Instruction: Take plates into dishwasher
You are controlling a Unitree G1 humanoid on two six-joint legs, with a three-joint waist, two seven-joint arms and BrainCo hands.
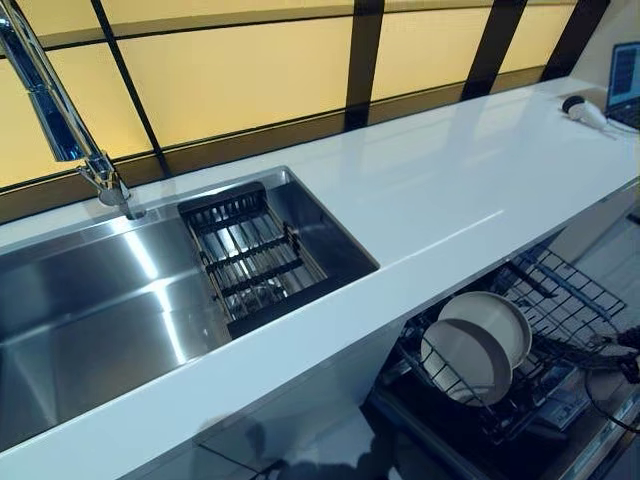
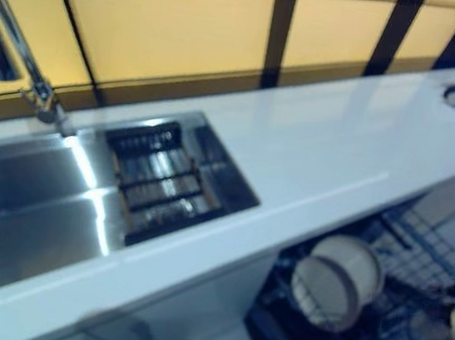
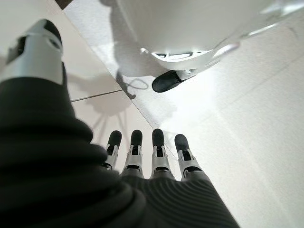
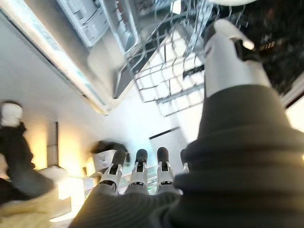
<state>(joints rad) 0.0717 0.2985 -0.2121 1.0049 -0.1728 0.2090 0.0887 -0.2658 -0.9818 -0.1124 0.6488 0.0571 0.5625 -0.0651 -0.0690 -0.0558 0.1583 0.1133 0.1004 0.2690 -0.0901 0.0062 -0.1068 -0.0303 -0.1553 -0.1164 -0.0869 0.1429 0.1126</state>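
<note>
Two plates (image 1: 478, 345) stand in the dishwasher rack (image 1: 560, 300); both hands (image 3: 142, 156) (image 4: 142, 168) hang spread, seemingly empty.

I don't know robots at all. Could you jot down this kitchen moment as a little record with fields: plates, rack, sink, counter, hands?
plates: two plates standing on edge in the dishwasher rack
dishwasher rack: pulled out below the counter
sink: steel, no plates in it, dark drainer basket at its right end
counter: white, no plates on it
left hand: fingers straight, holding nothing, over the floor
right hand: fingers straight, holding nothing, near the rack
</note>
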